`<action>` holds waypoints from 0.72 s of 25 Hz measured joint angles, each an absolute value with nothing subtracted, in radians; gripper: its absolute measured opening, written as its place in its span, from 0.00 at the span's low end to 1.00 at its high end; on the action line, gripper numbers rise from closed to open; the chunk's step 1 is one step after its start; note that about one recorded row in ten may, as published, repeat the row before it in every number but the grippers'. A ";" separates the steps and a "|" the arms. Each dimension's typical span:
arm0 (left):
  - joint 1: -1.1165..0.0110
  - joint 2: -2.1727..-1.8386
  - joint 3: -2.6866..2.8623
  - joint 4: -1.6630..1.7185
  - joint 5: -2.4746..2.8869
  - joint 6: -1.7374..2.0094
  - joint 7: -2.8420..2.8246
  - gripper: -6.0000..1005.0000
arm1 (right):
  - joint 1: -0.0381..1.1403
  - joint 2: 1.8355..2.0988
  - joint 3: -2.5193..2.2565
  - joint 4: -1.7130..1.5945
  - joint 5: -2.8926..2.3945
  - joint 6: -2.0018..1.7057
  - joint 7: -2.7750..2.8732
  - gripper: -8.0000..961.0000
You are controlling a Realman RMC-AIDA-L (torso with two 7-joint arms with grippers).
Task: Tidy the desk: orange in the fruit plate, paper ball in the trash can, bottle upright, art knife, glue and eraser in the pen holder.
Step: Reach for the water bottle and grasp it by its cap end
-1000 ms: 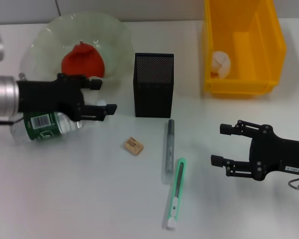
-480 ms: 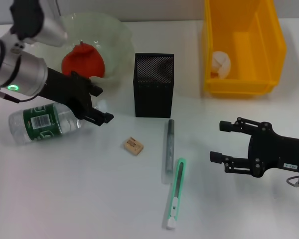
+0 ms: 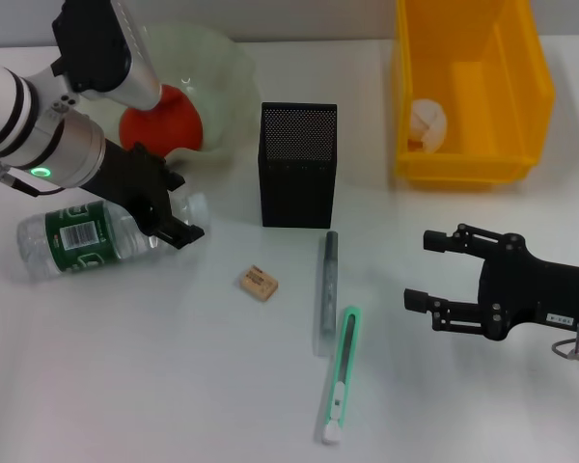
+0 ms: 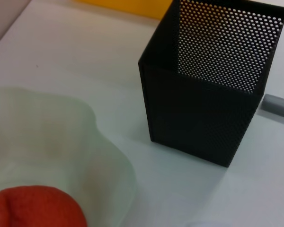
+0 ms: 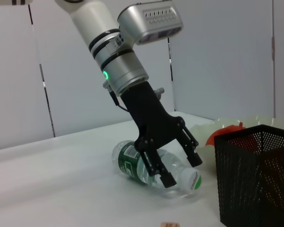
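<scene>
Head view: orange (image 3: 164,121) sits in the fruit plate (image 3: 222,72) upper left, paper ball (image 3: 427,122) in the yellow bin (image 3: 521,87). Bottle (image 3: 87,238) lies flat; left tool (image 3: 179,207) spread over its neck. Eraser (image 3: 258,283), glue (image 3: 326,289), art knife (image 3: 339,374) wait on the worktop. Right tool (image 3: 431,270) spread, idle lower right.

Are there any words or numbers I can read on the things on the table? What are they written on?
None can be read.
Bottle: its green label has a white barcode patch, but the print is too small to read.
Right gripper: a small white sticker on its body, too small to read.
Eraser: small dark print, too small to read.
Knife, pen holder: no writing shows.
</scene>
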State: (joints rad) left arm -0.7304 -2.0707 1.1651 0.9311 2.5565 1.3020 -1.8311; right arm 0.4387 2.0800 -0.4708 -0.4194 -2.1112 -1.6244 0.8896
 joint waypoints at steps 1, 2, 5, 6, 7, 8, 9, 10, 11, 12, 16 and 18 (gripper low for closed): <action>-0.730 -2.071 1.167 0.931 2.557 1.302 -1.831 0.80 | 0.439 2.080 -0.471 -0.419 -2.111 -1.624 0.890 0.83; -0.730 -2.071 1.170 0.930 2.557 1.300 -1.830 0.80 | 0.439 2.080 -0.471 -0.419 -2.110 -1.624 0.890 0.83; -0.727 -2.072 1.197 0.925 2.557 1.286 -1.826 0.80 | 0.439 2.080 -0.471 -0.417 -2.110 -1.623 0.890 0.83; -0.726 -2.072 1.208 0.924 2.557 1.279 -1.825 0.80 | 0.439 2.080 -0.471 -0.417 -2.110 -1.623 0.890 0.83; -0.722 -2.072 1.231 0.924 2.558 1.266 -1.826 0.77 | 0.439 2.080 -0.471 -0.417 -2.110 -1.622 0.890 0.83; -0.722 -2.072 1.231 0.924 2.558 1.266 -1.826 0.74 | 0.439 2.080 -0.471 -0.417 -2.109 -1.622 0.890 0.83; -0.719 -2.073 1.261 0.923 2.558 1.248 -1.829 0.72 | 0.439 2.080 -0.471 -0.417 -2.109 -1.622 0.890 0.83; -0.718 -2.073 1.272 0.923 2.558 1.240 -1.831 0.69 | 0.439 2.080 -0.471 -0.417 -2.109 -1.622 0.890 0.83; -0.717 -2.074 1.280 0.923 2.558 1.233 -1.831 0.66 | 0.439 2.080 -0.471 -0.417 -2.109 -1.622 0.890 0.83; -0.716 -2.074 1.282 0.923 2.558 1.231 -1.831 0.64 | 0.439 2.080 -0.471 -0.417 -2.109 -1.622 0.890 0.83; -0.711 -2.074 1.280 0.934 2.551 1.229 -1.832 0.53 | 0.438 2.080 -0.471 -0.417 -2.109 -1.622 0.890 0.83; -0.710 -2.074 1.277 0.940 2.544 1.236 -1.832 0.51 | 0.438 2.080 -0.471 -0.417 -2.109 -1.622 0.890 0.83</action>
